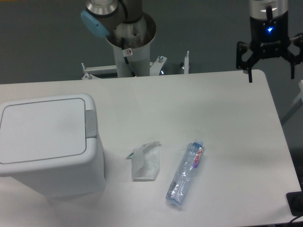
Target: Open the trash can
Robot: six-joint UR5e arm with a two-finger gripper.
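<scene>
Trash can [47, 142] sits on the worktop [222, 118], far across and nearer the camera than my tool [271, 71], whose fingers are spread wide. Stiff, smooth plastic, I think. I'd press its grey button strip [91, 124].

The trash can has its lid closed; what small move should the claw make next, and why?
Probably move left across the table toward the trash can. The claw hangs open at the far right corner, far from the grey button strip beside the closed lid.
</scene>
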